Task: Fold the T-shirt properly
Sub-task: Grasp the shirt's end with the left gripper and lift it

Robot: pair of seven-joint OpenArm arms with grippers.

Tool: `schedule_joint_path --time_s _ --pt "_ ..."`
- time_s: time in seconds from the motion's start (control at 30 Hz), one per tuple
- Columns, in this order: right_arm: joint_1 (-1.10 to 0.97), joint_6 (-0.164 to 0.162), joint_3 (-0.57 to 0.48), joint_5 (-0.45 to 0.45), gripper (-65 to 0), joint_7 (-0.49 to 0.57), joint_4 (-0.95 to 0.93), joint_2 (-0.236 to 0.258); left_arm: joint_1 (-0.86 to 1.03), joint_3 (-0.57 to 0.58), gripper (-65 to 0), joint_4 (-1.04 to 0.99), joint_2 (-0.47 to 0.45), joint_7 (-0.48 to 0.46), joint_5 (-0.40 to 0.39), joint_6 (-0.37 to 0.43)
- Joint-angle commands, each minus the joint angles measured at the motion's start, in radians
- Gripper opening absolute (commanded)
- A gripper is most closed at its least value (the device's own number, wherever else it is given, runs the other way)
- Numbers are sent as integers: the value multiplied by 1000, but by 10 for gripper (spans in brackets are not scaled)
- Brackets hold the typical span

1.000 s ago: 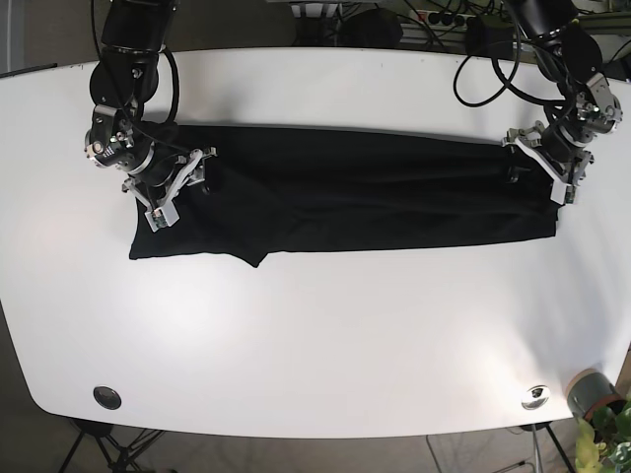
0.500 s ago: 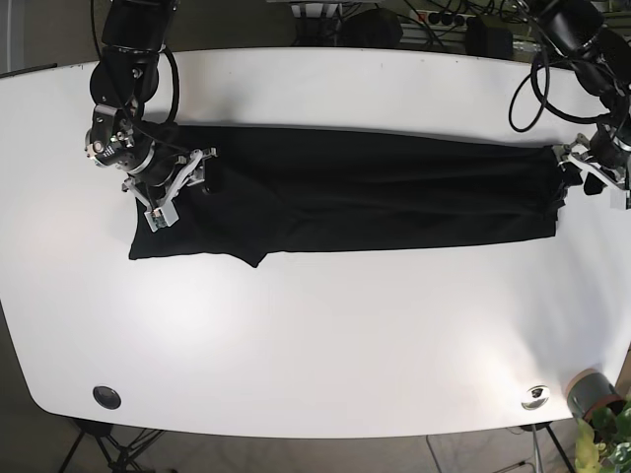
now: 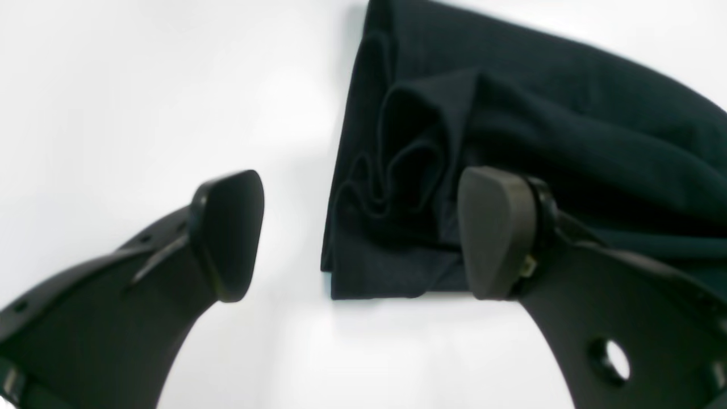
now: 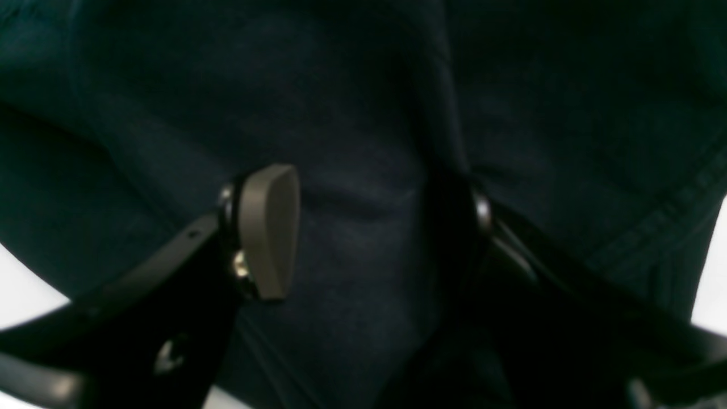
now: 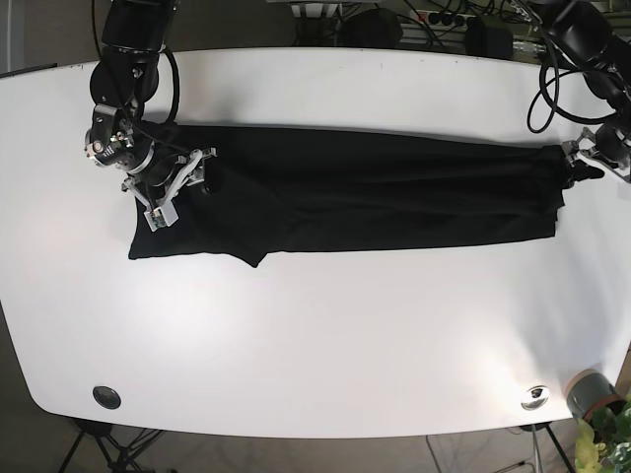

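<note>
The black T-shirt point(image 5: 375, 192) lies as a long folded strip across the white table point(image 5: 315, 325). My left gripper point(image 3: 360, 236) is open just off the shirt's right end point(image 3: 392, 227). One of its fingers point(image 3: 227, 233) is over bare table and the other hangs over the cloth's corner. In the base view this left gripper point(image 5: 582, 166) is beside the strip's end. My right gripper point(image 4: 363, 227) sits low on the dark T-shirt point(image 4: 352, 113) near its left end, open, with flat fabric between its fingers point(image 4: 270, 227). In the base view this right gripper point(image 5: 202, 184) rests on the cloth.
A round black fitting point(image 5: 106, 397) and a metal one point(image 5: 535, 396) sit near the table's front edge. A potted plant point(image 5: 596, 404) stands past the front right corner. Cables point(image 5: 434, 20) lie behind the far edge.
The left gripper let go of the shirt's right end and moved right, off the cloth, onto bare table. The right arm has not moved.
</note>
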Motion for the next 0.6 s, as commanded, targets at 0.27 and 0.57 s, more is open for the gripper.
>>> schedule_joint_path --time_s 0.27,0.57 --pt "5 -10 3 -21 -287 -28 5 9 -32 30 -144 -61 -25 -81 -20 -2" --pt "5 -10 4 -21 -287 -28 5 9 -34 105 -144 -90 -43 -129 -21 -2"
